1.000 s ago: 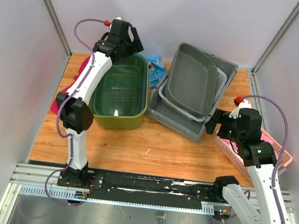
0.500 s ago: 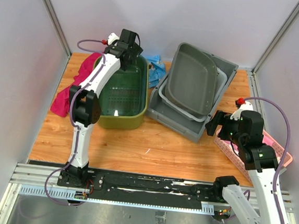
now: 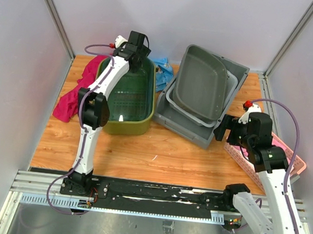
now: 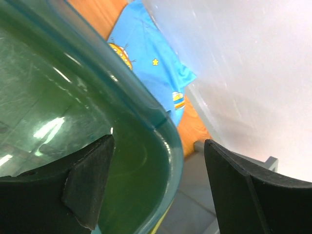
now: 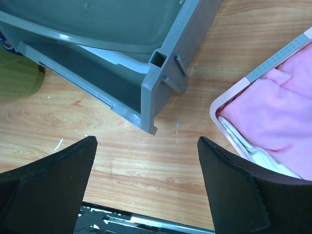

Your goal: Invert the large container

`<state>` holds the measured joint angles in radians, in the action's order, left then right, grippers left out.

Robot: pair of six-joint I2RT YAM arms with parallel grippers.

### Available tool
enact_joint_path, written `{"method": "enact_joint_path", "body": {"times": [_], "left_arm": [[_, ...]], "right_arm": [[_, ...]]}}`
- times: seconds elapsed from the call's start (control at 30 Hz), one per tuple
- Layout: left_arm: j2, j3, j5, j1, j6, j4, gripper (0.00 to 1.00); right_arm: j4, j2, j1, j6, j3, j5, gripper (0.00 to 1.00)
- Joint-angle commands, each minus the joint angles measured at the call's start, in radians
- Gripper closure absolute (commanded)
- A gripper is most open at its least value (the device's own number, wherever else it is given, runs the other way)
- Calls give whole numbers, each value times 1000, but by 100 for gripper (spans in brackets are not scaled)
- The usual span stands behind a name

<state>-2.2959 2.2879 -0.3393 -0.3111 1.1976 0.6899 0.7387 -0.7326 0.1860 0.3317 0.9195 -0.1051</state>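
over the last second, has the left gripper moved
Yes. The left gripper shifted right along the far rim of the green basket, toward the blue cloth.

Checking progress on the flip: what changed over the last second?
The left arm swung right, bringing the left tool down to the far rim of the green tub, open astride it, nothing gripped. The tub, gray bins and right tool hardly moved.
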Motion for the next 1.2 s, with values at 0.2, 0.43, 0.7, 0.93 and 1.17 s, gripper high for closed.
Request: {"method": "enact_joint_path", "body": {"times": [0.2, 0.43, 0.7, 0.93, 1.17], "left_arm": [[-1, -18, -10, -9, 38, -71, 46], [57, -10, -22, -11, -48, -86, 63], [138, 35, -36, -14, -197, -91, 99], [224, 65, 53, -14, -324, -100, 100], [358, 38, 189, -38, -490, -112, 100]], "right_arm": [[4, -6, 20, -12, -1, -16, 14], [-15, -10, 21, 7, -7, -17, 14], [-20, -9, 20, 13, -9, -18, 14], [-19, -3, 20, 22, -8, -4, 15], [-38, -5, 21, 36, -13, 17, 16]]}}
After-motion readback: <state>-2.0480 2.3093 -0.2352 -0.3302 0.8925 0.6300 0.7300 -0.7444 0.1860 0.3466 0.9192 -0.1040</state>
